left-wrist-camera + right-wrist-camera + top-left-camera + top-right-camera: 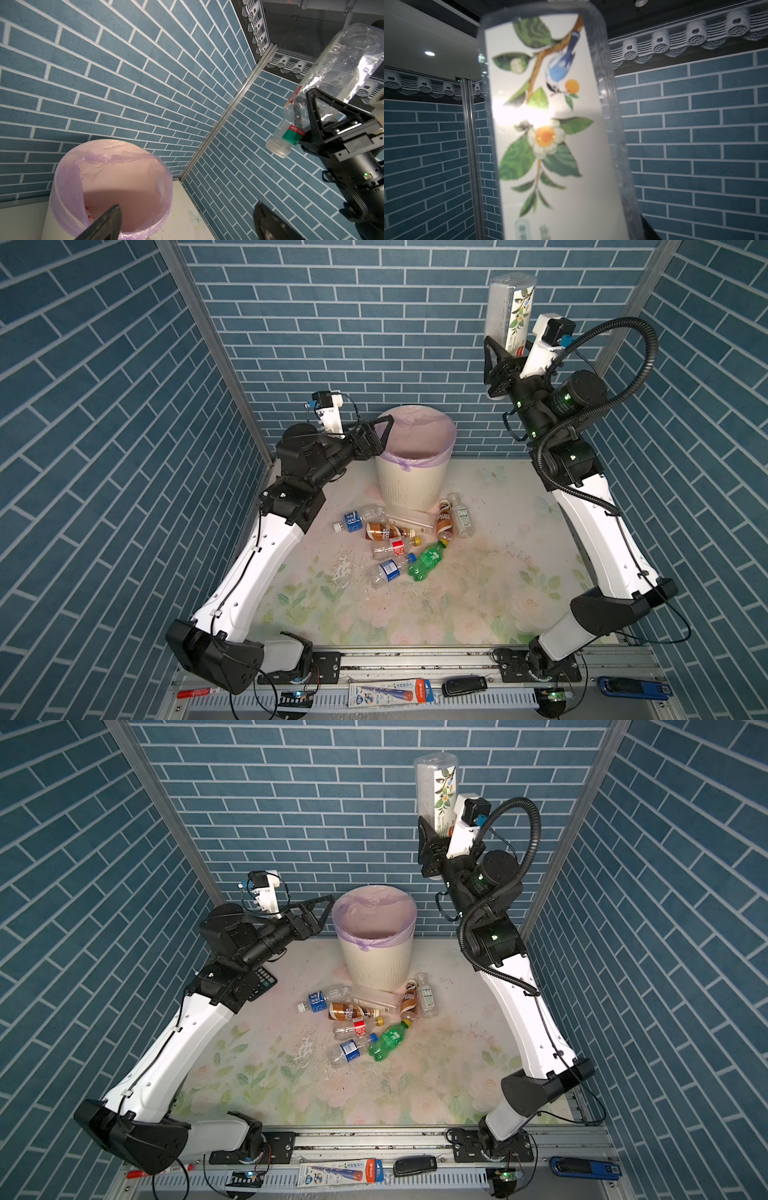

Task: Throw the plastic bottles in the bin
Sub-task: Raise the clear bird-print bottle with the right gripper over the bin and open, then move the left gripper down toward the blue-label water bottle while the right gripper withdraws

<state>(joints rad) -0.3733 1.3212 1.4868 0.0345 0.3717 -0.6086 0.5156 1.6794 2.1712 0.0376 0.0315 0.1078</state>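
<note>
**Bottle Up High, Bin Waiting Below**

In both top views, the right gripper (508, 349) is up near the back wall. Its jaws are clamped partway closed on a clear floral-label bottle (509, 302). The bottle stands neck-down, base uppermost, well above the bin (409, 489) and off to its right. The left gripper (384, 433) hovers at the left side of the bin's rim, jaws spread wide and holding nothing. The bin stands at the back of the table (519, 572). The other bottles (390, 548) lie scattered just in front of it, a green bottle (428, 560) among them.

Over to the left wrist view: of its own wide-apart fingers (104, 224), only the left one overlaps the lilac-lined mouth of the bin. Off to one side, the right gripper grips the bottle near its uncapped neck.

Right wrist view: the bottle's label, bird and blossoms, fills the middle, blurred.
</note>
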